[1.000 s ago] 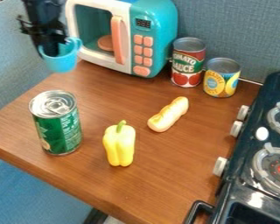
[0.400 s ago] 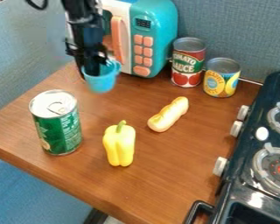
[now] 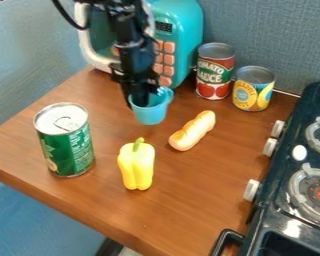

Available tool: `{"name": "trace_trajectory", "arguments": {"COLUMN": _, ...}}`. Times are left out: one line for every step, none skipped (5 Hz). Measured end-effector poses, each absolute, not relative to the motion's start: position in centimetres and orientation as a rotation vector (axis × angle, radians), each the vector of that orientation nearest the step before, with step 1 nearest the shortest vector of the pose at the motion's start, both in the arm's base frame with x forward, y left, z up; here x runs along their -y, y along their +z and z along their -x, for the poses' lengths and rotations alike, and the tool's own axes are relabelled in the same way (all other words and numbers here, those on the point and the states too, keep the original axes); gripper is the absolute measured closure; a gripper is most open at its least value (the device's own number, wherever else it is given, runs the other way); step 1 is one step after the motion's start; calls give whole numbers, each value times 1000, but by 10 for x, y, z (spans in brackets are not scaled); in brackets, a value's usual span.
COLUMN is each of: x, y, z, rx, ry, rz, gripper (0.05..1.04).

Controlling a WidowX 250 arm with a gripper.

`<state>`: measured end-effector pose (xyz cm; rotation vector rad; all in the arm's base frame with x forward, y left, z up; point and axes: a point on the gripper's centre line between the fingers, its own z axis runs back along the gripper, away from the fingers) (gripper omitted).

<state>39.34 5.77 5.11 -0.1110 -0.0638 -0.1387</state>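
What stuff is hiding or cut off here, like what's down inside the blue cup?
All in the camera view:
- Bottom inside the blue cup: hidden by its wall and the gripper.
- Part of the toy microwave's front: behind the robot arm.
- Rest of the stove: cut off by the right edge.
- Back of the green can: hidden by its front.

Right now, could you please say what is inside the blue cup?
Part of the gripper reaches into the blue cup; the cup's bottom is hidden, so anything there cannot be seen.

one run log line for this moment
gripper: holding blue cup | place: in front of microwave | nearby: hot dog, yellow pepper
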Motion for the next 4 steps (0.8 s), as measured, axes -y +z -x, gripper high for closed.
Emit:
{"name": "trace_trajectory", "arguments": {"x": -50, "y": 36, "z": -397, "rx": 51, "ry": -137, "rz": 106, "gripper": 975}}
{"name": "trace_trajectory", "arguments": {"x": -56, "y": 31, "z": -408, "rx": 70, "ry": -121, "rz": 74, "gripper": 975}}
{"name": "trace_trajectory", "arguments": {"x": -60, "y": 30, "z": -412, "rx": 73, "ry": -102, "rz": 52, "gripper": 976}}
{"name": "trace_trajectory", "arguments": {"x": -61, "y": 30, "z": -412, "rx": 72, "ry": -88, "rz": 52, "gripper": 942}}
